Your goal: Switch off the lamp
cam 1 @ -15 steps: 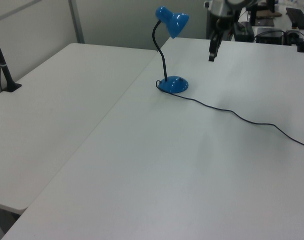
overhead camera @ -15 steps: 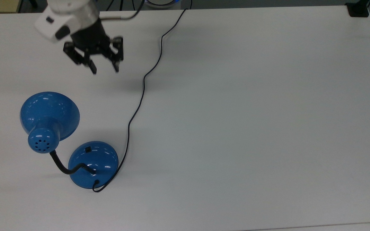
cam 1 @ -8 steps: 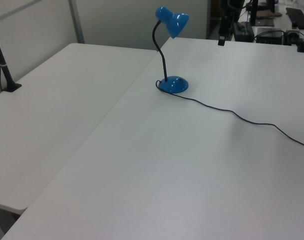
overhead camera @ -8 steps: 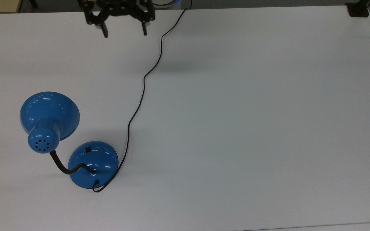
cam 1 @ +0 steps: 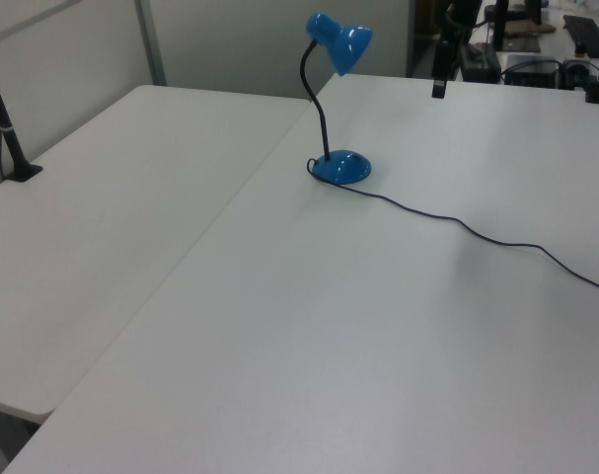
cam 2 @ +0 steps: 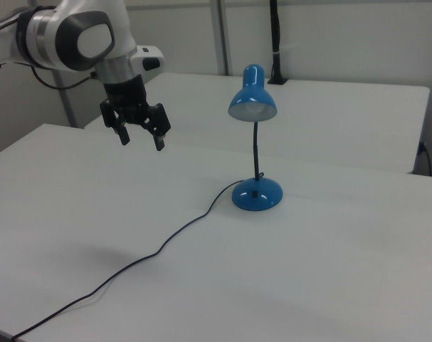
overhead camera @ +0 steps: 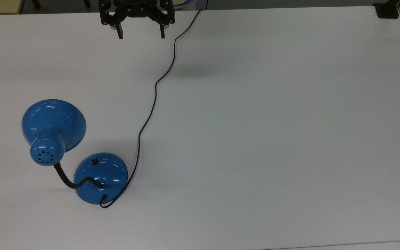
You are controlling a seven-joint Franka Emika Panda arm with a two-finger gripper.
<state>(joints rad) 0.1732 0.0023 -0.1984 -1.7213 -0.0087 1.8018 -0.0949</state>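
Note:
The blue lamp stands at the top view's left, with its flared shade [overhead camera: 53, 122] above its domed base [overhead camera: 100, 177]. A small black switch [overhead camera: 95, 161] sits on the base. Its thin black cord [overhead camera: 155, 91] runs off toward the top view's top edge. My gripper [overhead camera: 141, 34] hangs open and empty high over the table near that edge, far from the lamp. In the right view the gripper [cam 2: 141, 142] is left of the shade [cam 2: 253, 100] and the base [cam 2: 257, 194]. The left view has the gripper [cam 1: 438, 84] to the right of the lamp base [cam 1: 340, 167].
The lamp stands on a wide white table [overhead camera: 273, 139]. A black clamp mount [overhead camera: 387, 10] sits at its corner in the top view's top right. A second white table [cam 1: 102, 207] adjoins it, carrying a black post [cam 1: 8, 128].
My gripper has drawn away from the lamp shade toward the top view's top edge and right, rising, and its fingers have spread wider. The lamp and cord have not moved.

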